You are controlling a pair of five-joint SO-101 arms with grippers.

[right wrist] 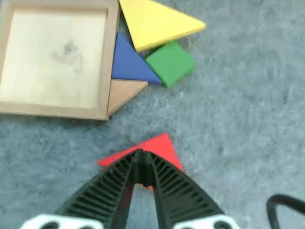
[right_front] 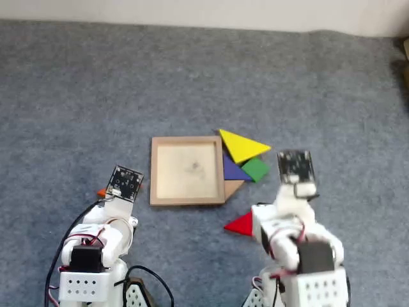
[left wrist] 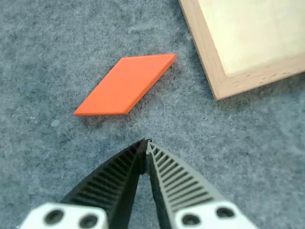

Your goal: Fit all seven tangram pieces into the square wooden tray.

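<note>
Six pieces [right_front: 239,146] lie flat on the carpeted table [right_front: 77,83], so a grasp may only push them; the thin orange parallelogram [left wrist: 125,85] before the left gripper [left wrist: 145,149] could slide. Its jaws are together, as are those of the right gripper [right wrist: 141,155] over the red triangle [right wrist: 159,145]. The wooden tray [right_front: 154,171], square and pale, sits mid-table, well apart from every edge.
</note>
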